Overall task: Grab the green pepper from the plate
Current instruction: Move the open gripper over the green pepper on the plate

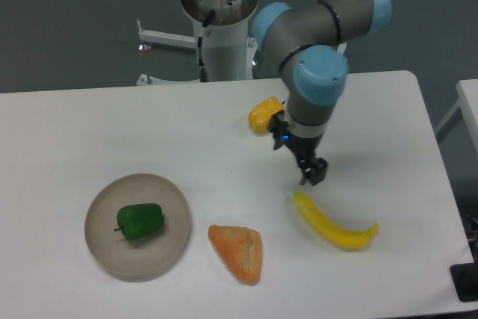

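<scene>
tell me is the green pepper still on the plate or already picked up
On the plate. The green pepper lies on its side inside the plate, stem pointing left. The gripper hangs far to the right, above the banana.

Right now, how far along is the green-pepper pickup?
Nothing is done yet: the green pepper lies on the plate, untouched. The gripper is empty, above the table near the banana, far right of the plate. Approach, grasp and lift remain.
</scene>
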